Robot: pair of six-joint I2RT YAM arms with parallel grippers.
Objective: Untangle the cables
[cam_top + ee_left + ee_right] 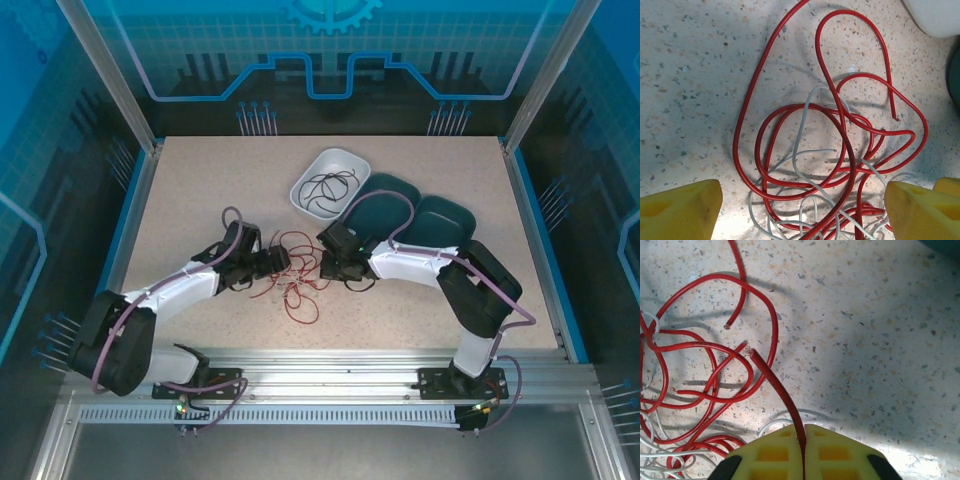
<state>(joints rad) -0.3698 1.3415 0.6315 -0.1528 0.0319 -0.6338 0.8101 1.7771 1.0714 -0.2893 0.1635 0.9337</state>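
Red cable (782, 390) in clenched right hand (803, 432), per wrist view; left hand (802, 200) wide, empty.

Red cables (790, 405), white cables (795, 145), speckled beige table (200, 190), black cables (328, 187) in white bin (335, 155), yellow jaws

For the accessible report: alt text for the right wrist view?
The right gripper is shut on a red cable, whose cut end juts ahead over the speckled table. More cables, red and white, lie tangled at left.
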